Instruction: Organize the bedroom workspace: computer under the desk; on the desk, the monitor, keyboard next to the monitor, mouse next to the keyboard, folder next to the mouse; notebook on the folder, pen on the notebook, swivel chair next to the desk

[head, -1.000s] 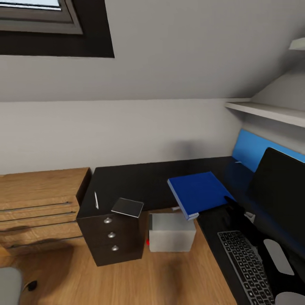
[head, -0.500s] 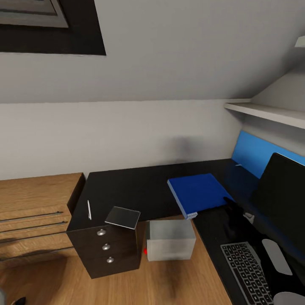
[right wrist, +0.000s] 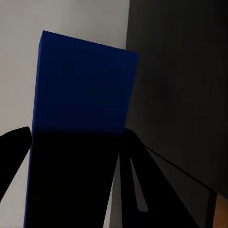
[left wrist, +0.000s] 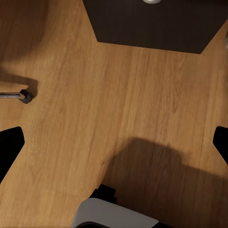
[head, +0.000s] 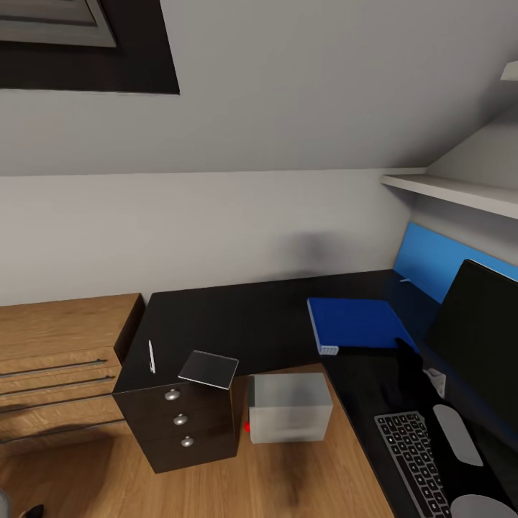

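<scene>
Blue folder (head: 356, 323) in the right gripper, one notebook (head: 208, 369), one pen (head: 151, 356) on one desk (head: 237, 316).

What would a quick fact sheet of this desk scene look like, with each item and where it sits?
folder: held above the desk, by the monitor
right gripper: at the folder's near edge, holding it
notebook: on the desk corner above the drawers, overhanging
pen: beside the notebook
keyboard: in front of the monitor
computer: on the floor under the desk

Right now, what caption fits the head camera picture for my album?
Blue folder held over the black desk, notebook and pen waiting above the drawers.
</scene>
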